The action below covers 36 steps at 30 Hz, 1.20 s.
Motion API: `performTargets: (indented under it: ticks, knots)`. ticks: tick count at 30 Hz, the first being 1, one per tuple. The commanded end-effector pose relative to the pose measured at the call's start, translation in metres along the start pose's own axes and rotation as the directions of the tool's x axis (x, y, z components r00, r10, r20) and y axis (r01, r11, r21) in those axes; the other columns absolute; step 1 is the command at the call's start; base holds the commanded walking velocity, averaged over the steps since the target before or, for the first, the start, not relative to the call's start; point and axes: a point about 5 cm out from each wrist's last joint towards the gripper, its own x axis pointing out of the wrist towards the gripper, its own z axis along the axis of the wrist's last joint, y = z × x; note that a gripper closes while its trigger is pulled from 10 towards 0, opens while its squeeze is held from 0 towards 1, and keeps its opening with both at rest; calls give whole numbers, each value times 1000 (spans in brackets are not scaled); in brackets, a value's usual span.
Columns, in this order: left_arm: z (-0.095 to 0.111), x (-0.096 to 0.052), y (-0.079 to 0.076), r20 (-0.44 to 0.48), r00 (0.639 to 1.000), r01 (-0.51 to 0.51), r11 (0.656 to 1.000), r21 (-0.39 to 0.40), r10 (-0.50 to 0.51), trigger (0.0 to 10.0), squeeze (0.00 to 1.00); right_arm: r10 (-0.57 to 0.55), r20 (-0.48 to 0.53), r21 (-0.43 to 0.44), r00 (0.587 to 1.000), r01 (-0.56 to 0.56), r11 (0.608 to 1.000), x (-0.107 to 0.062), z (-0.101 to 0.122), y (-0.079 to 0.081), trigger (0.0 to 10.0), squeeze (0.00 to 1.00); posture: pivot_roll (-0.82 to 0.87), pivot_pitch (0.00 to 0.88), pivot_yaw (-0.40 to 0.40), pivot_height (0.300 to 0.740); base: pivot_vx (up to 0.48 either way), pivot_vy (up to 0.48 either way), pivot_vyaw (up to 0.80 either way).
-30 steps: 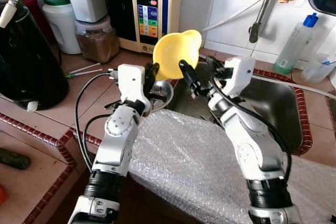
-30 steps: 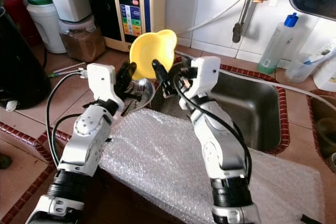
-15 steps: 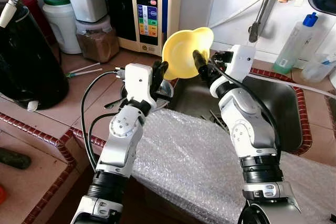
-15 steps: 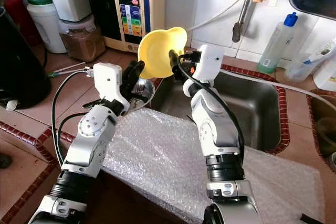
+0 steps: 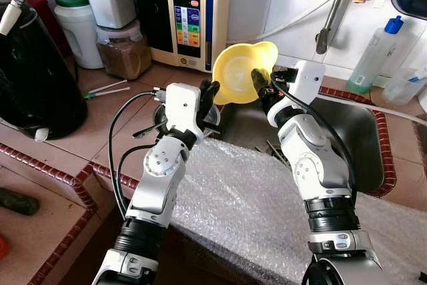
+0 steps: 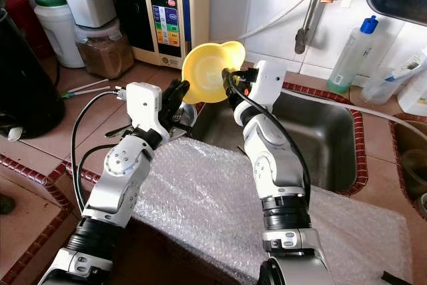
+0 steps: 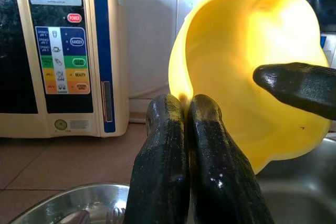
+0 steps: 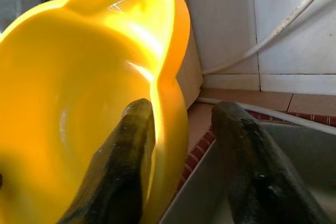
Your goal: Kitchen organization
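a crinkled sheet of clear bubble wrap (image 5: 267, 211) covers the counter edge nearest the camera, under both silver arms. beyond it, the left gripper (image 5: 208, 95) sits with its black fingers pressed together on the lower rim of the yellow plastic bowl (image 5: 243, 71) at its 7 o'clock, above a round steel dish (image 7: 68, 205). the right gripper (image 8: 184, 145) straddles the bowl's rim, one finger inside and one outside, not yet gripping it, at the steel sink basin's (image 5: 363, 138) far-left corner. at 11 o'clock stands a beige water ioniser with coloured buttons (image 5: 190, 11).
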Motion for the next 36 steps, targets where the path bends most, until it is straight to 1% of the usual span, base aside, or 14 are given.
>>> performTargets:
  ticks: [1,17,18,19,20,21,24,26,27,29,31,33,35,36]
  knots:
    - [6,0,5,31,999,-27,1000,14,27,0,0,-56,0,8,998,56,998,1,3,-11,0,0,-17,0,-6,740,0,0,0]
    - [3,2,2,32,999,-20,1000,-5,20,0,0,-51,-28,-3,998,50,999,1,-3,-11,0,0,-14,0,-10,740,0,0,0]
    - [3,2,1,29,999,-15,1000,-26,16,706,0,-51,-29,-4,998,51,999,1,-3,-12,0,0,-14,0,-10,740,0,0,0]
    - [2,2,0,28,1000,-10,999,-53,11,4314,0,-52,-30,-6,998,52,999,1,-4,-12,0,0,-14,0,-10,740,0,0,0]
    - [3,2,-1,31,999,-3,996,-85,6,4863,0,-54,-31,-8,998,53,999,1,-4,-12,0,0,-14,0,-11,740,0,0,0]
    - [3,2,-1,34,999,-6,996,-85,9,10000,1000,-54,-31,-12,998,54,998,1,-4,-13,0,0,-14,0,-11,740,0,0,0]
    - [1,1,-2,27,1000,-4,995,-95,7,10000,1000,-49,-19,-67,999,48,997,1,-1,-14,0,0,-16,0,-10,740,0,0,0]
    - [0,1,-4,18,1000,11,995,-101,-9,10000,1000,-56,-24,-74,998,54,996,1,-1,-16,0,0,-17,0,-11,740,0,0,0]
    - [0,0,-5,22,1000,21,994,-106,-19,10000,1000,-66,-29,-88,997,63,994,1,-2,-18,0,0,-18,0,-10,740,0,0,0]
    - [-1,-3,-9,18,996,86,988,-125,-84,10000,1000,-108,-33,-142,994,103,985,1,-2,-28,0,0,-19,0,-11,740,0,0,0]
    - [-1,-4,-10,17,995,101,987,-128,-99,10000,1000,-122,-34,-154,992,116,981,1,-1,-32,0,0,-19,0,-11,740,0,0,0]
    - [-1,-5,-13,13,988,153,980,-131,-153,10000,1000,-161,-35,-179,986,153,972,0,-2,-39,0,0,-19,0,-13,740,0,0,0]
    - [3,-9,-25,25,956,292,945,-149,-291,10000,1000,-260,-50,-276,964,237,931,-3,-6,-60,0,0,-15,0,-15,740,0,0,0]
    - [4,-9,-27,24,951,309,938,-156,-310,10000,1000,-275,-51,-287,960,250,925,-4,-6,-63,0,0,-15,0,-15,740,0,0,0]
